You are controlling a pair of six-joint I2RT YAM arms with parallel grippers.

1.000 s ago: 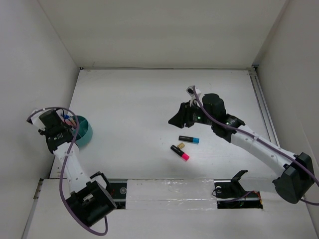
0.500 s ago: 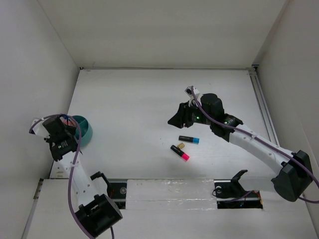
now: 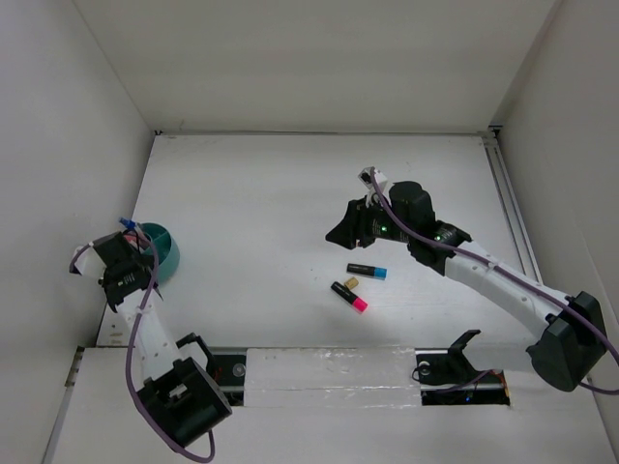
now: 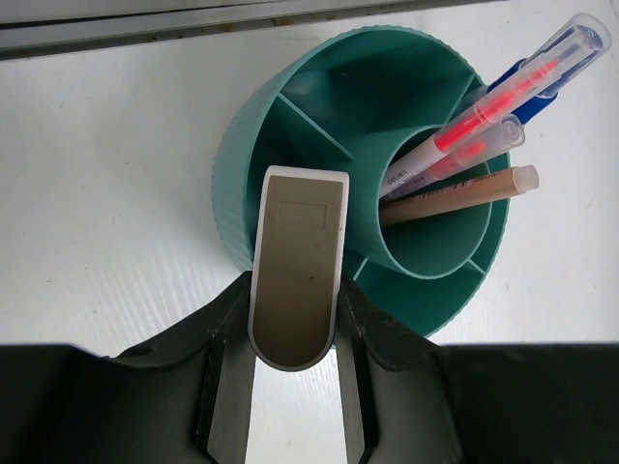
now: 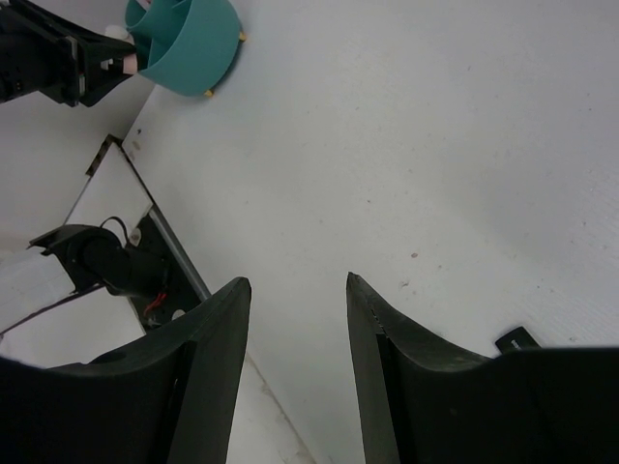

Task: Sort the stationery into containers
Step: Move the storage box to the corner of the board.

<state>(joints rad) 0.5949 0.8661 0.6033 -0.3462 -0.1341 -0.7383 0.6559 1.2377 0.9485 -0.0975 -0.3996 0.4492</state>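
Teal organizer (image 4: 242, 184) rim partly behind beige bar (image 4: 298, 261) in left claw (image 4: 295, 309)

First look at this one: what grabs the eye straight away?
The teal organizer at the left edge of the table, with several pens leaning in its central cup. Mid-table, a blue-ended marker, a pink-ended marker and a tan bit lie loose, just nearer than the right gripper, whose fingers stand open and empty.

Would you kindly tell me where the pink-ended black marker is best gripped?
Probably mid-barrel, from straight above, closing across its width: the pink-ended marker lies flat and diagonal on the table, with the tan bit close beside its black half.
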